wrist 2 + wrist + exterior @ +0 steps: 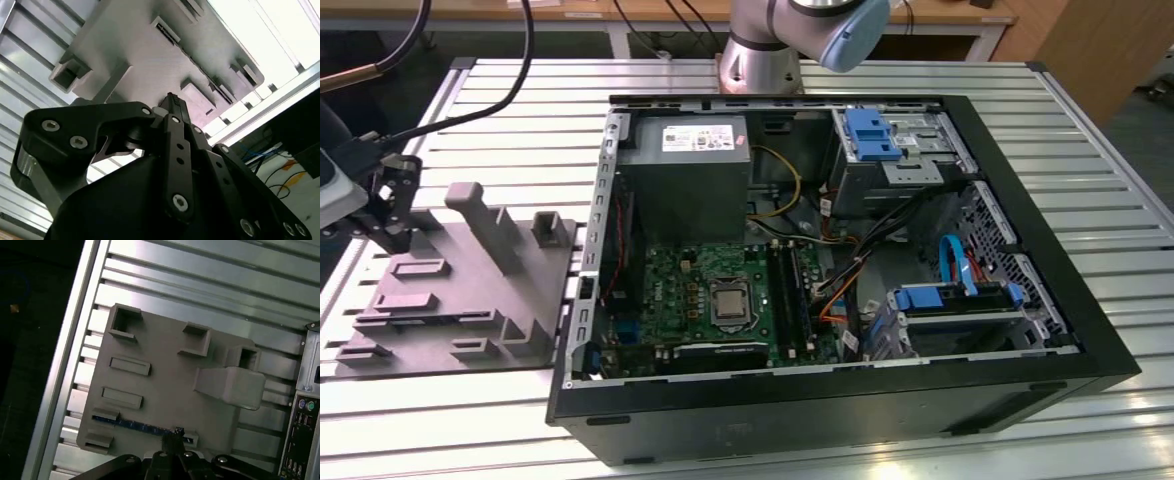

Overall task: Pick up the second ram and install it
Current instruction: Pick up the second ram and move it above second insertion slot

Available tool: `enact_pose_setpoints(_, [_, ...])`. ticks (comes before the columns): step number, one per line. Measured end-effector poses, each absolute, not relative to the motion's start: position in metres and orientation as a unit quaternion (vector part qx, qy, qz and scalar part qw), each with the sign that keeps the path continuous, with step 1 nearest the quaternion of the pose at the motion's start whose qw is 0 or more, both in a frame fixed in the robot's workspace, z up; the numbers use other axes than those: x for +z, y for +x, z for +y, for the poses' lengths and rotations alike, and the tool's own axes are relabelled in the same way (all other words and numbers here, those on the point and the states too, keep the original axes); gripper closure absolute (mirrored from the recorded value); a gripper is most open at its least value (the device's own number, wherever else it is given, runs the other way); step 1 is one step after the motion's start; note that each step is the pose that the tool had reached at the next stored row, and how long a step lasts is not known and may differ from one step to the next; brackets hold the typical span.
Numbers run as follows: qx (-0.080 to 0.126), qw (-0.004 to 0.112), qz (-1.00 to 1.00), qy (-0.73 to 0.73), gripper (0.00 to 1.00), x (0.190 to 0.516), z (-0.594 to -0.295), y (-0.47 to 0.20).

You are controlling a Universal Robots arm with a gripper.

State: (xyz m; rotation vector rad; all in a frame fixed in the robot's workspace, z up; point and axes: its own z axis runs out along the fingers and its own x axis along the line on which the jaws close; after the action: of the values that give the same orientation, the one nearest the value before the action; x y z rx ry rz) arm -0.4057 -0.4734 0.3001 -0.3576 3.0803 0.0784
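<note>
Second ram [132,424] edge-up in grey fixture [165,375] slot, hand [175,434] shut and clear of it

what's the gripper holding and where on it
Nothing: the gripper is shut and clear of the second ram, the stick lying in the grey fixture.

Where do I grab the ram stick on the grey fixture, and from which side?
Grip the second ram along its free upper edge, between the slotted blocks holding its ends, pinching its flat faces. Come straight down onto the grey fixture: the stick stands on edge there.
</note>
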Motion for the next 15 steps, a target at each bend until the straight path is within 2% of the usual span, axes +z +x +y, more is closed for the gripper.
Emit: enact_pose_setpoints(15, [0.028, 0.016, 0.968, -0.249, 0.9, 0.2947, -0.4734, -0.4057])
